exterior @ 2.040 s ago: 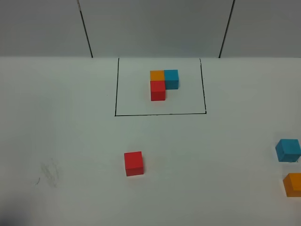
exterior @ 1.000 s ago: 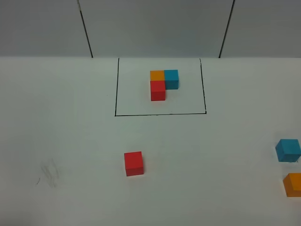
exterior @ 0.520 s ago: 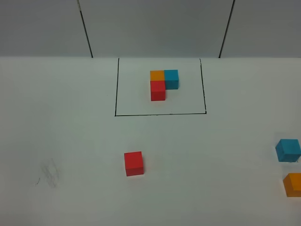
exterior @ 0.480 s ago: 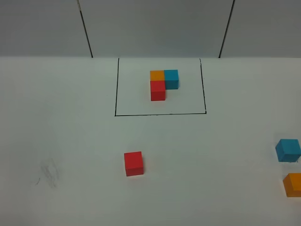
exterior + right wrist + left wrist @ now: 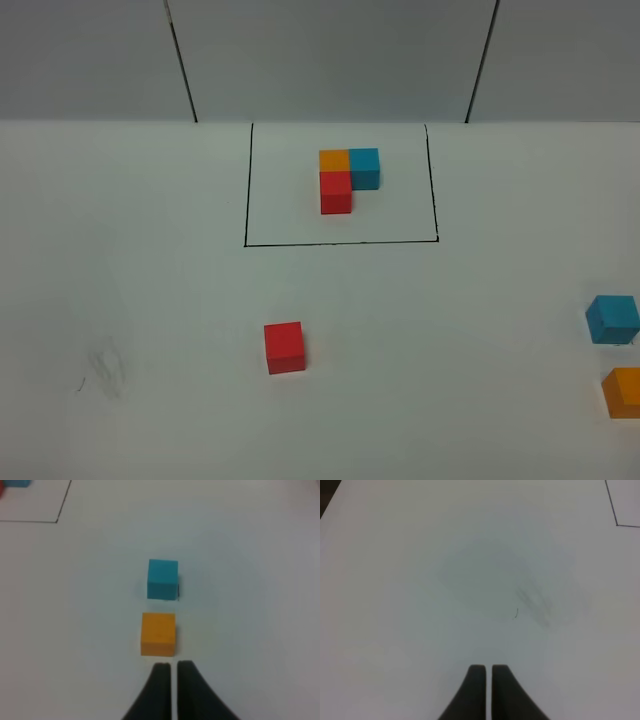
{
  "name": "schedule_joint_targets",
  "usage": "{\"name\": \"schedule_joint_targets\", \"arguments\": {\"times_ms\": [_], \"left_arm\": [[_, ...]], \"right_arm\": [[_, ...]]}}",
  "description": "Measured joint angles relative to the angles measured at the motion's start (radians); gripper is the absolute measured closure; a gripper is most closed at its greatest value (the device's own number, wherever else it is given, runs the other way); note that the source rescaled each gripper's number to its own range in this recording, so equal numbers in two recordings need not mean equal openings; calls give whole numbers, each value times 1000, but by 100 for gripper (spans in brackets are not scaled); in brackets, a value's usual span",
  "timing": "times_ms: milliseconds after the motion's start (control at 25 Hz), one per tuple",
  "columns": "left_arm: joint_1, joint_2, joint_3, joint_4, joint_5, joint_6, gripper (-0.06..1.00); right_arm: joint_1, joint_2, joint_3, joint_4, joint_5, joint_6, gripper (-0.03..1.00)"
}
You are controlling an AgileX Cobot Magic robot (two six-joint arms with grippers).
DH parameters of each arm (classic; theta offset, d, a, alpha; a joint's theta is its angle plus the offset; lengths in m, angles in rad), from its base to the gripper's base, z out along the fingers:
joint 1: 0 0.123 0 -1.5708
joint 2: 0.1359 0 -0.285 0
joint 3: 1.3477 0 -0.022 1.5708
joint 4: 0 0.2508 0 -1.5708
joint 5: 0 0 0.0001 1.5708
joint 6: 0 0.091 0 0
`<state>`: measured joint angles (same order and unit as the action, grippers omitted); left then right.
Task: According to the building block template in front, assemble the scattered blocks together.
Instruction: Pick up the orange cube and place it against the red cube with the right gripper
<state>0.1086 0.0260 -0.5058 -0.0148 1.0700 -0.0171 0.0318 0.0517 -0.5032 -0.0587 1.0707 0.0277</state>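
The building block template [image 5: 346, 177] is an L of orange, blue and red cubes inside a black-lined rectangle at the back of the table. The loose red cube [image 5: 284, 347] sits in the middle front. The loose light blue cube [image 5: 612, 319] and loose orange cube [image 5: 623, 392] lie at the right edge; both show in the right wrist view, blue [image 5: 162, 579] and orange [image 5: 158, 634]. My right gripper [image 5: 171, 667] is shut and empty, high above the table. My left gripper [image 5: 488, 669] is shut and empty over bare table. Neither gripper shows in the exterior view.
A faint grey smudge [image 5: 105, 367] marks the table at the front left, also seen in the left wrist view [image 5: 535, 600]. A grey wall with two dark seams stands behind the table. A corner of the black frame [image 5: 616, 524] shows in the left wrist view.
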Motion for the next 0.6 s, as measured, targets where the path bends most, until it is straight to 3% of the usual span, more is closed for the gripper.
{"name": "schedule_joint_targets", "arguments": {"times_ms": [600], "left_arm": [[0,-33,0,-25,1,27,94]], "right_arm": [[0,0,0,0,0,1,97]]}}
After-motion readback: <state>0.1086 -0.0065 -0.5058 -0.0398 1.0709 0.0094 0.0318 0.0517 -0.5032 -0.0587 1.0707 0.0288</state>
